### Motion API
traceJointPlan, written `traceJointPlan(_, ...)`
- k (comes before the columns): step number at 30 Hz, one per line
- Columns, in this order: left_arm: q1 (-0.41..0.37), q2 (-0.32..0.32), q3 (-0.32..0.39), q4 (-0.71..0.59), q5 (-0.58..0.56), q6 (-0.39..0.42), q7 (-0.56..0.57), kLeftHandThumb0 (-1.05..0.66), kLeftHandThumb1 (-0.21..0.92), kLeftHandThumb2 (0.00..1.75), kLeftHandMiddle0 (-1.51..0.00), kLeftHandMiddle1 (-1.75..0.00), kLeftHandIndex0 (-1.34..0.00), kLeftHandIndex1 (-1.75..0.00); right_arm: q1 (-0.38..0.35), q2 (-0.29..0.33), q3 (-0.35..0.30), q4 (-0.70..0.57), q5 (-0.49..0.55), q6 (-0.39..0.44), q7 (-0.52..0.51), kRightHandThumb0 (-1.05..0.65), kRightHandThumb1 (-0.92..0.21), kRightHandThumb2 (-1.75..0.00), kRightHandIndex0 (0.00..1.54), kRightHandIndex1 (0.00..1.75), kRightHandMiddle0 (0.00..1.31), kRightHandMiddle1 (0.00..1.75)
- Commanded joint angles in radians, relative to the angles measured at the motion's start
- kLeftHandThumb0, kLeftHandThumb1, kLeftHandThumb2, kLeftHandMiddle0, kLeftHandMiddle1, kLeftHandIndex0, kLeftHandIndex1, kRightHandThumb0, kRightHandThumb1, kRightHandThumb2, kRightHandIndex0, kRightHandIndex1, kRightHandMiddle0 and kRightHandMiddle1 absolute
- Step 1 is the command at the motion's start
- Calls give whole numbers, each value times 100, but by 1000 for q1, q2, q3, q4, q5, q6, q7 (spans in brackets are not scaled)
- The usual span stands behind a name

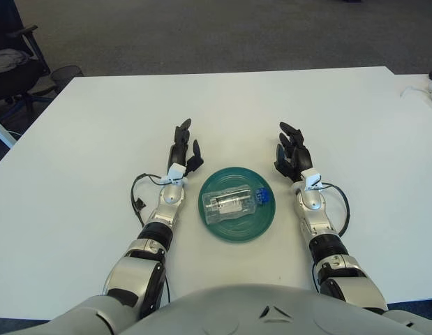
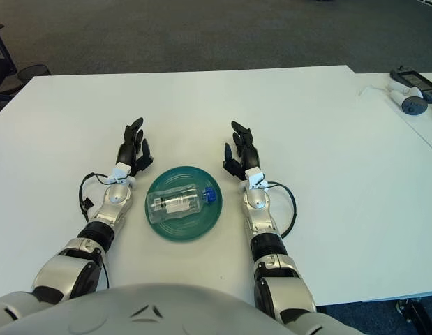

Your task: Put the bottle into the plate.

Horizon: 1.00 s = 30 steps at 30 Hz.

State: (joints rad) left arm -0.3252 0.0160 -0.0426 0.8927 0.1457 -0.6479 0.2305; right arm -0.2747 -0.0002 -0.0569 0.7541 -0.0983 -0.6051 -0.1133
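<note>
Bottle [image 1: 233,203] lies on its side in the plate [image 1: 238,230], left hand [image 1: 182,151] & right hand [image 1: 291,155] spread, empty; just keep clear, don't nudge it.

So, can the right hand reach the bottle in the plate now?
Probably yes: the right hand shows open just right of the green plate, and nothing stands between it and the bottle lying there.

My white bench [image 1: 97,125] stretches wide before me, evenly lit. Beyond its far edge lies grey carpet floor [image 1: 216,31]. Off my left corner stands a dark office chair [image 1: 17,66]. At my far right, a second white table [image 2: 428,122] carries a small grey device [image 2: 410,82].
</note>
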Motion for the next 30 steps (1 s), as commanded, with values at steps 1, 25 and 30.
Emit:
traceJointPlan(1,145,12,-3,82,11,31,-9,-80,92,98,-31,-3,0,-64,44,2,-7,109,-5,-46,-35,-69,-92,-79,23,2,0,54)
traceJointPlan(25,127,14,-5,104,16,23,-8,-80,92,99,-30,-1,0,-65,24,-3,-18,225,4,-148,-77,-66,-92,-79,24,2,0,59)
traceJointPlan(30,127,15,-4,107,15,26,-9,-81,92,98,-29,-1,0,-65,31,3,-16,214,7,-147,-74,-65,-92,-78,24,1,0,58)
